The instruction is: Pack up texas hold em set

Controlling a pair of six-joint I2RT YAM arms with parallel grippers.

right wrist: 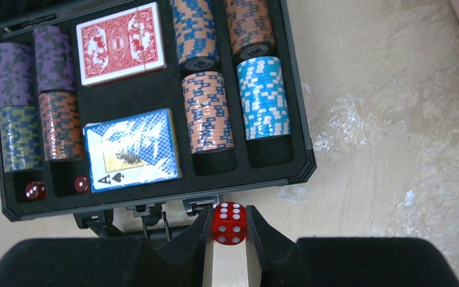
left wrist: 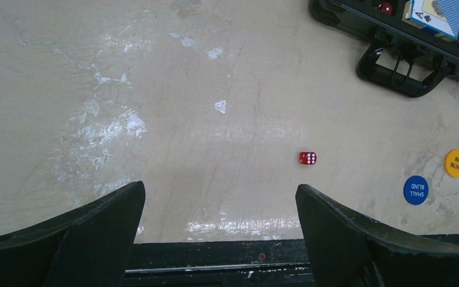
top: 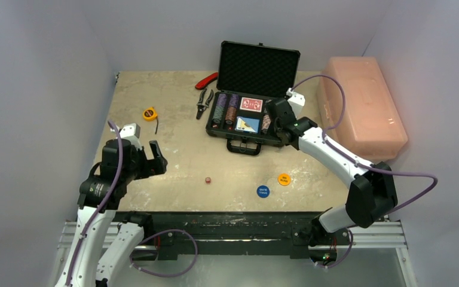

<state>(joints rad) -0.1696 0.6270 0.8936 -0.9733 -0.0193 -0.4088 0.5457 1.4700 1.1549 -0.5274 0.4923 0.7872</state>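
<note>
At the right end of the open black foam-lined briefcase (right wrist: pixel 302 152), the right gripper (right wrist: pixel 229 230) pinches a small red plastic die (right wrist: pixel 229 221) by two flat faces — hard, light, slick, likely to squirt out if squeezed off-centre. Meanwhile the left gripper (left wrist: pixel 221 197) gapes empty — a second loose red die (left wrist: pixel 308 158) lies at its four o'clock.

Pink plastic box (top: pixel 361 106): lid on, far right of my field, at table (top: pixel 155 89) edge. Yellow tape measure (top: pixel 149 113): flat on table, my left half. Single curved red handle: far centre. Black-handled pliers (top: pixel 204 103): just nearer me, apart.
</note>
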